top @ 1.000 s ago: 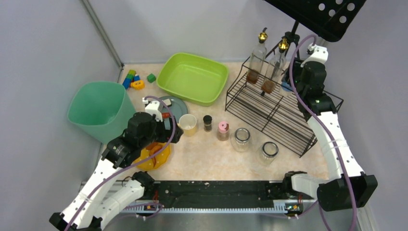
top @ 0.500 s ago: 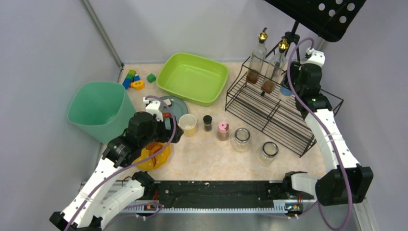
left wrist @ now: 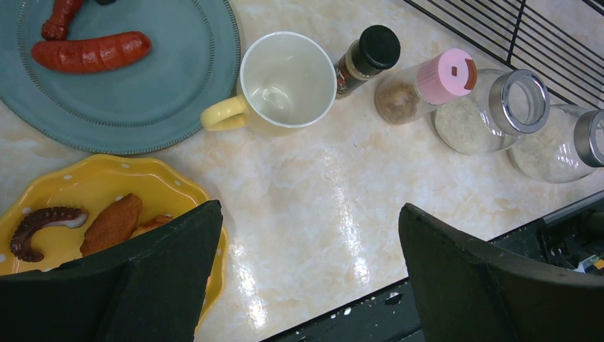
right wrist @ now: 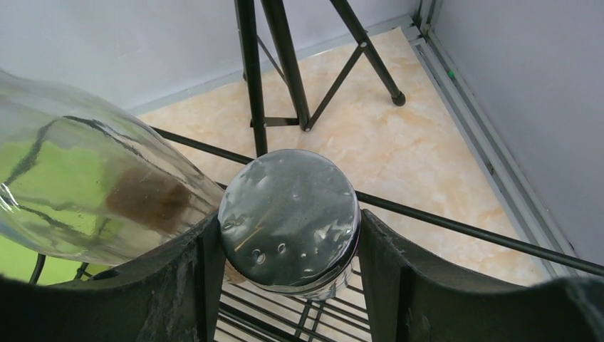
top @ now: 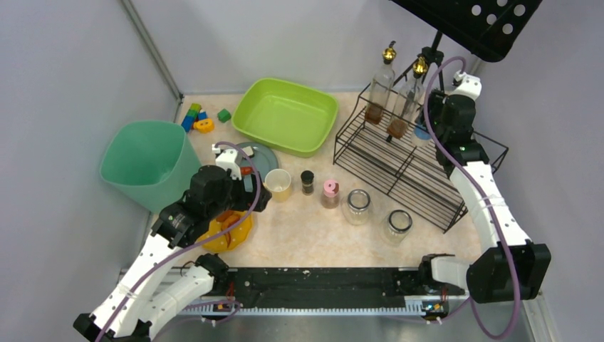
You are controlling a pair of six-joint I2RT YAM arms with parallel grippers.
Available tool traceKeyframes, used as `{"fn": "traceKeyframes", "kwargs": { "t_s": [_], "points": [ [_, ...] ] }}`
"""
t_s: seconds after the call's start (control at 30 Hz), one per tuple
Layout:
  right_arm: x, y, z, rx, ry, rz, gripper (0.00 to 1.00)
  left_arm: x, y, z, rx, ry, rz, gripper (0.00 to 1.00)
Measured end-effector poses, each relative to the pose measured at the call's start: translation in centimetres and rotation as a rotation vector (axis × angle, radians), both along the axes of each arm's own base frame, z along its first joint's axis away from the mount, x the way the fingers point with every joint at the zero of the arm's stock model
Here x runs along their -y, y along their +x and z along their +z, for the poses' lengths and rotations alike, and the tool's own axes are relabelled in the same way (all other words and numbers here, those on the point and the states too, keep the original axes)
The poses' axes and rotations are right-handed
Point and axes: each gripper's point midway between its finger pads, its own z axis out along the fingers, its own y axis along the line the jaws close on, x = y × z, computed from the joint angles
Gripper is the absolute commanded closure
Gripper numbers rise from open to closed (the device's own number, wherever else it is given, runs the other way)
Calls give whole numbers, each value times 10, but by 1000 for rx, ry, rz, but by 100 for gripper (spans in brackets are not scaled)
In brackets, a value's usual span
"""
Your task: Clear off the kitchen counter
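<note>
The kitchen counter (top: 306,231) is beige stone, also seen in the left wrist view (left wrist: 313,178). My right gripper (top: 426,130) (right wrist: 288,239) is opening around a silver-lidded jar (right wrist: 288,210), fingers on both its sides. It has the jar at the black wire rack (top: 399,167) (right wrist: 427,214), right beside a glass oil bottle (right wrist: 78,192). My left gripper (top: 253,191) (left wrist: 310,228) hangs wide open above bare counter, with nothing between its fingers. Its left finger overlaps the yellow plate (left wrist: 85,189) of food.
A yellow mug (top: 278,183), black-capped spice bottle (top: 307,182), pink-capped shaker (top: 330,193) and two glass jars (top: 357,206) stand in a row. Behind lie a blue plate (left wrist: 142,100) with sausages, a green basin (top: 285,114), a teal bin (top: 146,164) and toy blocks (top: 196,117).
My right arm has come down slightly with the jar still between its fingers. The left arm has not moved.
</note>
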Motion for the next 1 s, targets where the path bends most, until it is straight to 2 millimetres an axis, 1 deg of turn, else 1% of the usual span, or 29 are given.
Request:
{"fn": "traceKeyframes", "kwargs": {
  "t_s": [0.23, 0.27, 0.4, 0.63, 0.83, 1.0],
  "points": [
    [0, 0, -1, 20, 10, -5, 18, 0, 0, 0, 0, 0, 0, 2],
    [0, -1, -1, 19, 10, -5, 16, 0, 0, 0, 0, 0, 0, 2],
    [0, -3, 2, 27, 11, -5, 14, 0, 0, 0, 0, 0, 1, 2],
    [1, -15, 21, 73, 14, -2, 14, 0, 0, 0, -1, 1, 1, 1],
    [-5, -38, 37, 89, 8, 45, 14, -1, 1, 0, 0, 0, 5, 1],
    [-19, -64, 56, 122, 23, 138, 15, -1, 1, -1, -2, 0, 5, 1]
  ]
}}
